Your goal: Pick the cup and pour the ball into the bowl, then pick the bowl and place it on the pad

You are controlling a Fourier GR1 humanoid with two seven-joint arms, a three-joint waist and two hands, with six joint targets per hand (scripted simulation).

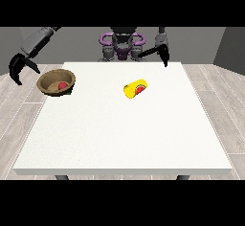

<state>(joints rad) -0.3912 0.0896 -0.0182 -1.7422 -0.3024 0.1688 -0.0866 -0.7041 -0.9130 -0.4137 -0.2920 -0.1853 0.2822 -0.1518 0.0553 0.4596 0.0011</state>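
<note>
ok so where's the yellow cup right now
In the front view the yellow cup lies on its side near the middle of the white table, right of the brown bowl, with neither hand touching it.

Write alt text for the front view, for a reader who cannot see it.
A yellow cup lies on its side near the middle of a white table, with a red print on its outer wall. A brown bowl holding a red ball sits at the far corner at the view's left, beside the hand at the view's left.

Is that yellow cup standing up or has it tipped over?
Tipped over. The yellow cup lies on its side on the table, its red print facing the camera.
</note>
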